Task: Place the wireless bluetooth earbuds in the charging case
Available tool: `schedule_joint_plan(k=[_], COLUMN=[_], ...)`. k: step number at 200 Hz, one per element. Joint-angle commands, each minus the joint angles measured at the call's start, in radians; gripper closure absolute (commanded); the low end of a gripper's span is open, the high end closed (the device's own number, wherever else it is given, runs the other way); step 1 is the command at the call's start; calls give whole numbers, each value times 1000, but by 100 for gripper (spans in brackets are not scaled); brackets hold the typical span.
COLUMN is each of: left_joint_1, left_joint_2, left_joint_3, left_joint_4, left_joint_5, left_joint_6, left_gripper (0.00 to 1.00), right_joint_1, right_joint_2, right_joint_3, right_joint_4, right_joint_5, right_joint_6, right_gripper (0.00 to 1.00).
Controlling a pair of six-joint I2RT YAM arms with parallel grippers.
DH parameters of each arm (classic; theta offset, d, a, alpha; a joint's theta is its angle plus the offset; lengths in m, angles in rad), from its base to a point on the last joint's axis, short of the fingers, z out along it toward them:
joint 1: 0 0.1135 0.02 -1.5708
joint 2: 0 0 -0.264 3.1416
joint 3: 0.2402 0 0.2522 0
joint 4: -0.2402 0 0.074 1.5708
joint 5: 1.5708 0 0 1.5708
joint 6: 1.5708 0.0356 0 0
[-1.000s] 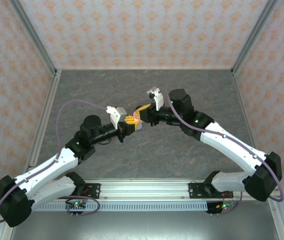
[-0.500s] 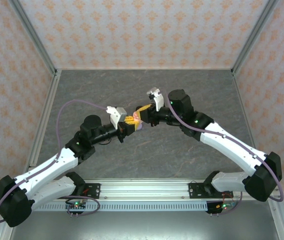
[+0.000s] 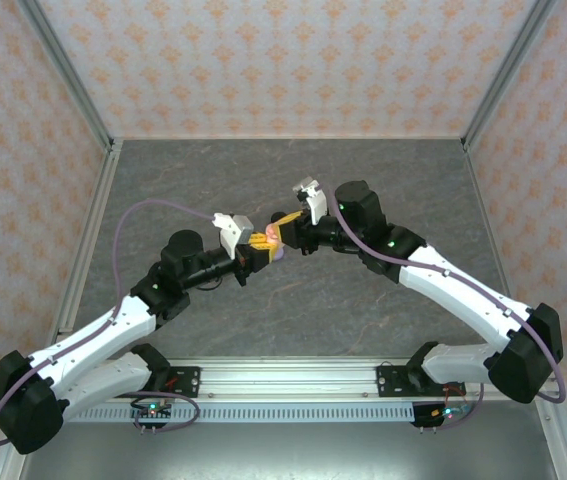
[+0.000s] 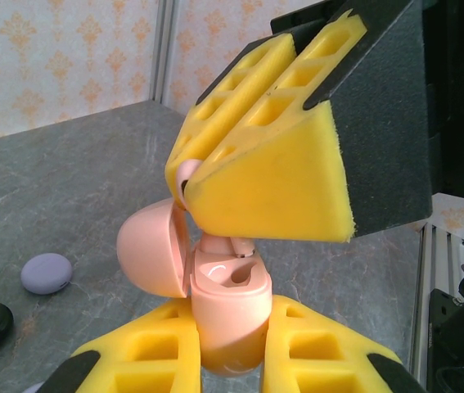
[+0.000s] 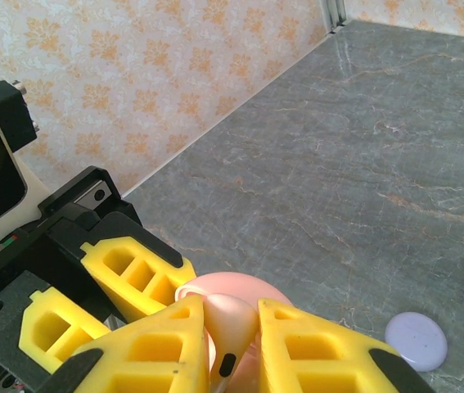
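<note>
The left claw [image 3: 259, 244] is clamped on the open pink charging case [image 4: 230, 311], held above the middle of the counter [image 3: 363, 300]. The right claw [image 3: 280, 229] is pinched on a pink earbud [image 5: 230, 323] at the case's opening, beside the raised lid [image 4: 151, 254]. A lavender disc [image 4: 47, 273] lies on the counter below.
</note>
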Motion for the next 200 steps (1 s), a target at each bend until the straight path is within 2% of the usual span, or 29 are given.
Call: schedule_joint_plan(k=[1,87,200], left_joint_1=[-9,-11,-21], left_joint_2=[-12,-11,-8], left_joint_3=[34,27,27], left_joint_4=[62,70,95], left_joint_5=[-10,-15,1], left_joint_6=[-2,-5,-7], left_gripper=[100,100,100], right_joint_1=[8,8,8], right_joint_2=[-14,-110,-111], right_joint_3=[-24,-29,-49], right_joint_4=[15,36,124], right_joint_5=[-1,103,54], right_joint_6=[2,0,39], right_gripper=[81,81,82])
